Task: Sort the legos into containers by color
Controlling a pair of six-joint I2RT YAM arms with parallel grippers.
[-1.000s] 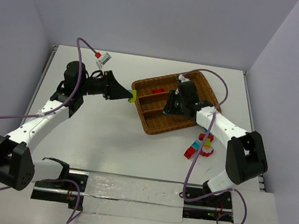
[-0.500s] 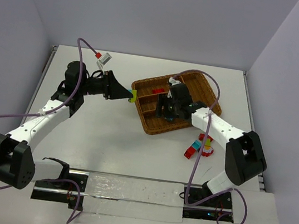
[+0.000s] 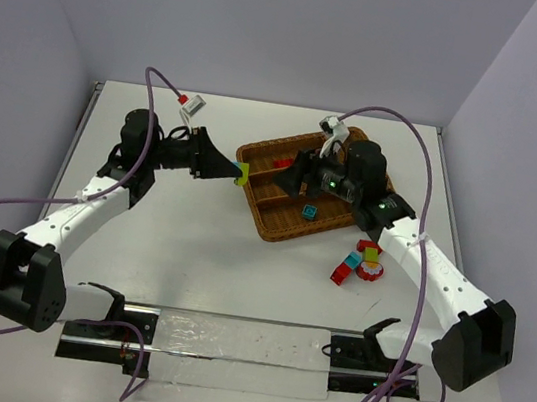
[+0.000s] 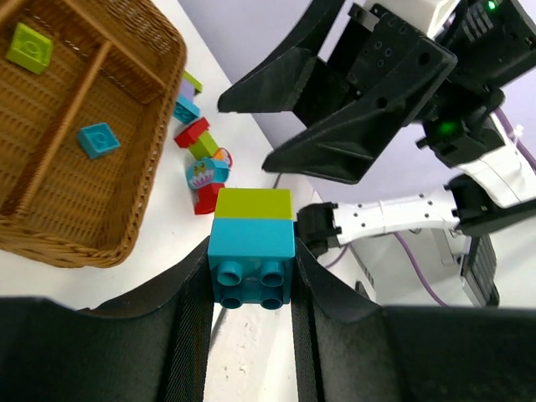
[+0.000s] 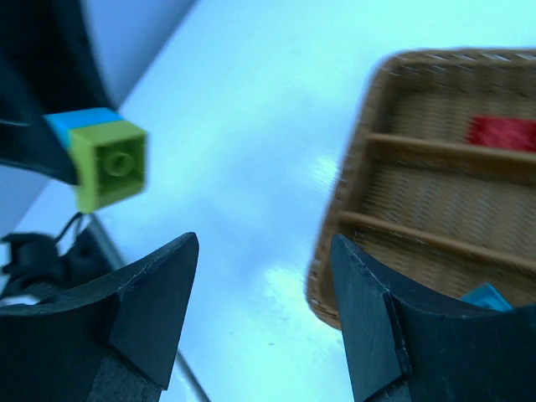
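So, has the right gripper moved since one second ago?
Yes. The right gripper has shifted leftward over the wicker tray, toward its left end.

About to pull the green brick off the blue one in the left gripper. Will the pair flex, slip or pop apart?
Probably rigid: both look like hard plastic. The left gripper grips the cyan brick by smooth sides alone, so a hard tug might slide it out. The yellow-green brick sticks out beyond the fingers, so it likely pops off suddenly.
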